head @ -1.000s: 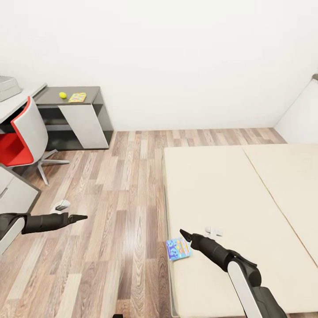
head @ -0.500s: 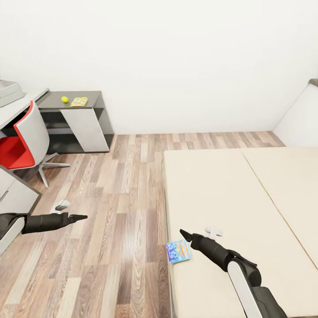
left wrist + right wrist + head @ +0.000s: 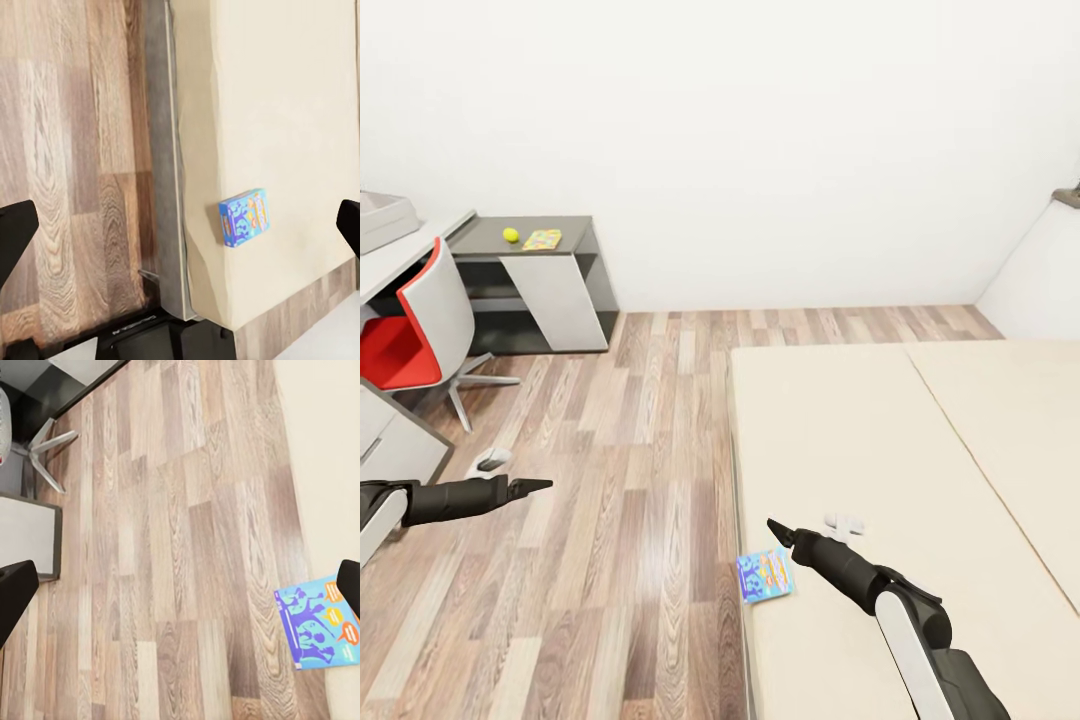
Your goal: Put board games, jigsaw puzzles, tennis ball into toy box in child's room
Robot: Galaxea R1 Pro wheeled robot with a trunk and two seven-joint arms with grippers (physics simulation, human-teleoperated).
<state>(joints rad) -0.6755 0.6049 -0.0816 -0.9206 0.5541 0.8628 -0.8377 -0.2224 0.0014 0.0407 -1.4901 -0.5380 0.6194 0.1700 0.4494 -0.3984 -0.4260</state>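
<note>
Blue game box at the bed's edge, both arms empty

The small blue board game (image 3: pixel 765 574) lies flat on the beige bed (image 3: pixel 880 430), right at the mattress edge nearest the wood floor (image 3: pixel 640 450). The right end effector (image 3: pixel 780 528) hangs just above and beside the box, not touching it; in its wrist view the fingers stand wide apart at the frame's sides, nothing between them. The left end effector (image 3: pixel 535 485) hovers over the floor, well apart from the bed — its fingers are likewise spread and empty, and its wrist view looks across at the game (image 3: pixel 244 217) on the mattress.

Farther off, on the low dark tabletop (image 3: pixel 490 245) against the white wall, sit the tennis ball (image 3: pixel 511 235) and a jigsaw puzzle (image 3: pixel 542 239), near each other but apart. A red and white chair (image 3: pixel 415 330) stands before the paler tabletop (image 3: pixel 420 250), where the grey toy box (image 3: pixel 385 218) shows at the picture's edge
</note>
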